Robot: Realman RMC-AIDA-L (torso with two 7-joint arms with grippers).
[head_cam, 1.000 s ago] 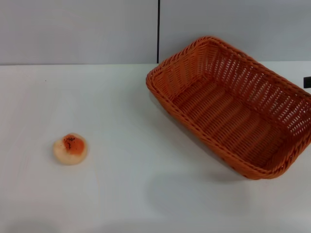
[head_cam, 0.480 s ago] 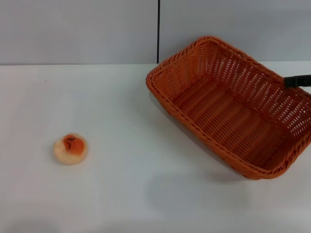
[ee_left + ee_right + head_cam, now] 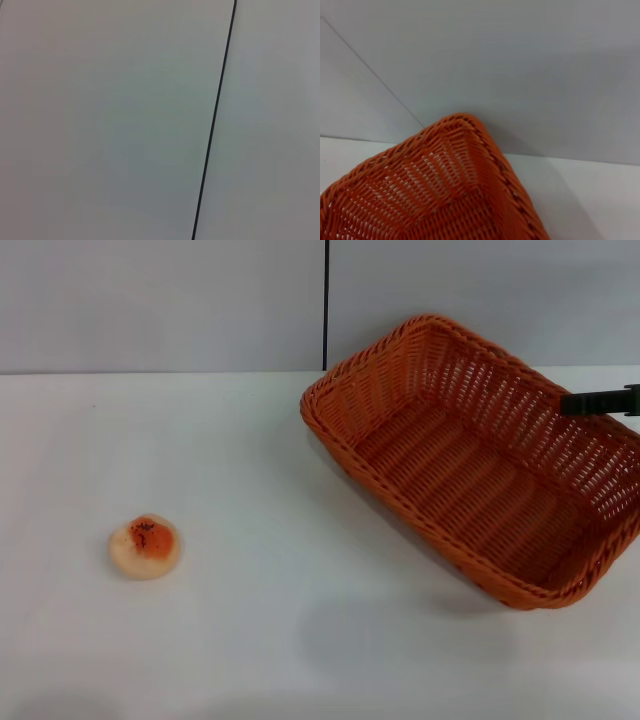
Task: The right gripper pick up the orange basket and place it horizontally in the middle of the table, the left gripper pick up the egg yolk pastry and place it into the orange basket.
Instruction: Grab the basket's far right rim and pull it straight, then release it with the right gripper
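1. Head view: the orange basket (image 3: 480, 465) sits at an angle on the right side of the white worktop (image 3: 250, 640), its open side up. The egg yolk pastry (image 3: 146, 546) lies well apart on the left, glazed top up. Only a black tip of the right claw (image 3: 600, 401) shows, at the right edge over the basket's far long rim; whether it is spread or pressed together cannot be told.
2. Left wrist view: only a pale wall with a dark seam shows; the left claw is out of sight, apparently parked.
3. Right wrist view: a basket corner (image 3: 455, 185) lies close below. To grip well, the claw should probably straddle the braided rim squarely before closing, so the basket does not swing when lifted.
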